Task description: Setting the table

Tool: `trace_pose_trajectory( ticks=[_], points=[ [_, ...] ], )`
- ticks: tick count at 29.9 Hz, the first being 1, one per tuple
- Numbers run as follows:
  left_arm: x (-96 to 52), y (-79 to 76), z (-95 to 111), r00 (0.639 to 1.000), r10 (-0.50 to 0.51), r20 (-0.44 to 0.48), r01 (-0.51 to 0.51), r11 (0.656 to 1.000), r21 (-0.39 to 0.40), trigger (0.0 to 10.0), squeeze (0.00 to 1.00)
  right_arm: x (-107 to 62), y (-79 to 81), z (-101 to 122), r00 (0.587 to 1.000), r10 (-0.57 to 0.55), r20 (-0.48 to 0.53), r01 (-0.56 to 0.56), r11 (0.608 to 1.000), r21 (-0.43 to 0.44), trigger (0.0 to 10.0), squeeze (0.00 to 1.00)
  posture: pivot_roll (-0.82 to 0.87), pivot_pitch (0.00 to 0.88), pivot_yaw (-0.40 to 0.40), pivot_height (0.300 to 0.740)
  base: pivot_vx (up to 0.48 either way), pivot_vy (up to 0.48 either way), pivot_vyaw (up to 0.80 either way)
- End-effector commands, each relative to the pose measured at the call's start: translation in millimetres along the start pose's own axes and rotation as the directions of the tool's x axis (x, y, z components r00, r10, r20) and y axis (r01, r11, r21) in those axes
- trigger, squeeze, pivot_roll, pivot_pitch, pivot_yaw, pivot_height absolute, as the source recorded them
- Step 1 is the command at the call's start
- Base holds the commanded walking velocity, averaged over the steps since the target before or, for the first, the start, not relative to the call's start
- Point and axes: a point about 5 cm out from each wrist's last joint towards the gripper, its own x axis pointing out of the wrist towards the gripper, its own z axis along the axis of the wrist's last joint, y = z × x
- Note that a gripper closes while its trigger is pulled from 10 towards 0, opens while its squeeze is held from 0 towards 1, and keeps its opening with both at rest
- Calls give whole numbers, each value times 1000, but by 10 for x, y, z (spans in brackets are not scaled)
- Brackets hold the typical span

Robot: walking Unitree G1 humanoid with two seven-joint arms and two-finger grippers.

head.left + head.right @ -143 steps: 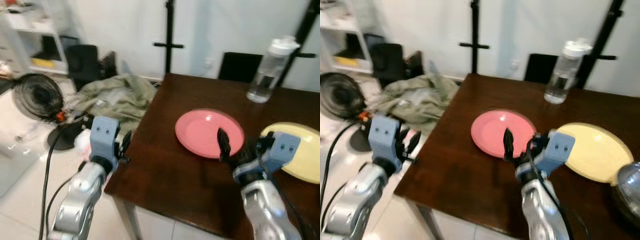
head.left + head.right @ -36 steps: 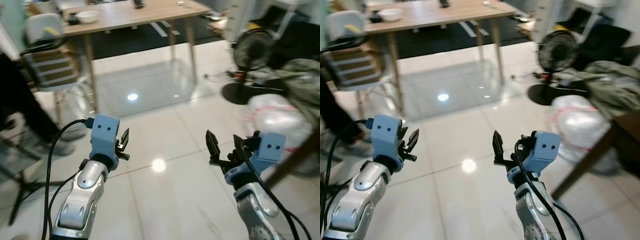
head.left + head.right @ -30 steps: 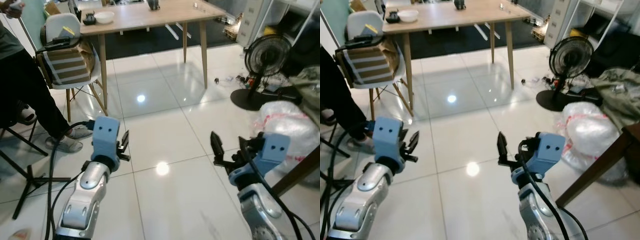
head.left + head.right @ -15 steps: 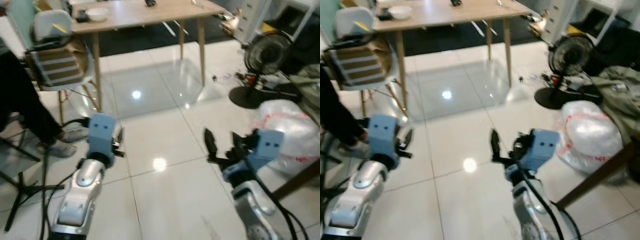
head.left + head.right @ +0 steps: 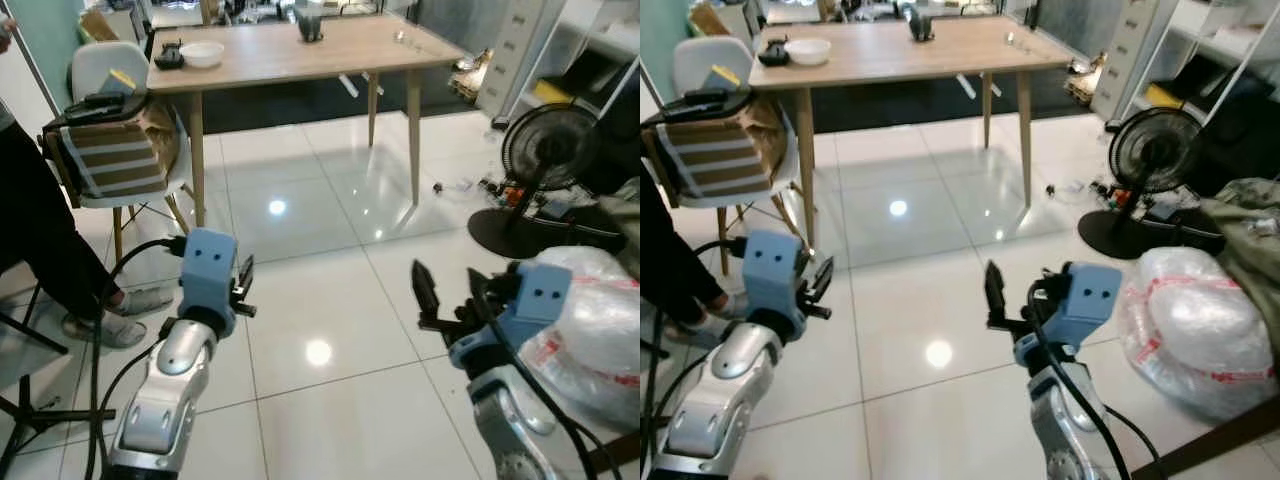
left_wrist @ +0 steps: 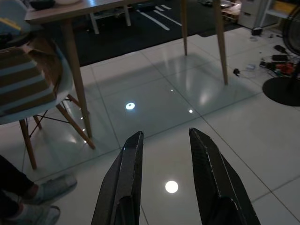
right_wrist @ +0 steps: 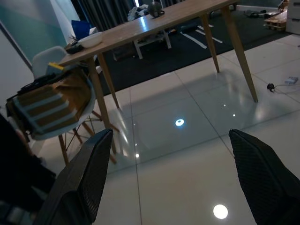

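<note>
Glossy white tile floor (image 5: 330, 300) with ceiling-light reflections. White shell chair (image 5: 115, 120) left of the wooden table's near leg, carrying a taped cardboard box. Person's dark trouser leg (image 5: 40, 240) at far left, grey shoe (image 5: 130, 300) on the tiles. Black pedestal fan (image 5: 1155, 165) at right, white plastic bag (image 5: 1195, 330) nearer; possibly olive cloth (image 5: 1255, 240) beside it.

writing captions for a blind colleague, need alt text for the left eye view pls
Both silver arms reach over a white tiled floor, the left pincer and right pincer empty and open. Ahead stands a wooden table holding a white bowl, beside a white chair; a black fan stands right.
</note>
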Motion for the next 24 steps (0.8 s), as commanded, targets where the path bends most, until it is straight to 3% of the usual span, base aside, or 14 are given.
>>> trace_pose_trajectory(
  ticks=[1,8,19,21,24],
  points=[
    [-11,-30,-44,1000,-9,-15,9,1000,6,10000,0,-21,-47,-23,1000,-17,-9,17,1000,-3,10000,0,33,137,110,740,480,0,0],
    [-4,-31,-42,1000,-7,-12,7,1000,6,10000,0,-5,-38,-18,1000,-9,-6,9,1000,-7,10000,0,35,128,109,740,480,0,766],
    [2,-25,-45,1000,-7,-8,7,1000,2,10000,0,17,-31,-4,1000,-7,10,6,1000,11,10000,0,37,121,107,740,480,0,0],
    [-50,-138,-14,991,-129,32,130,991,-23,10000,0,-3,-65,-24,1000,-1,6,1,1000,26,10000,0,37,121,107,740,480,0,0],
    [-87,-208,-15,979,-198,40,200,979,-42,10000,0,-23,-92,-65,1000,4,-15,-3,998,56,10000,0,39,118,112,740,480,0,0]
  ],
)
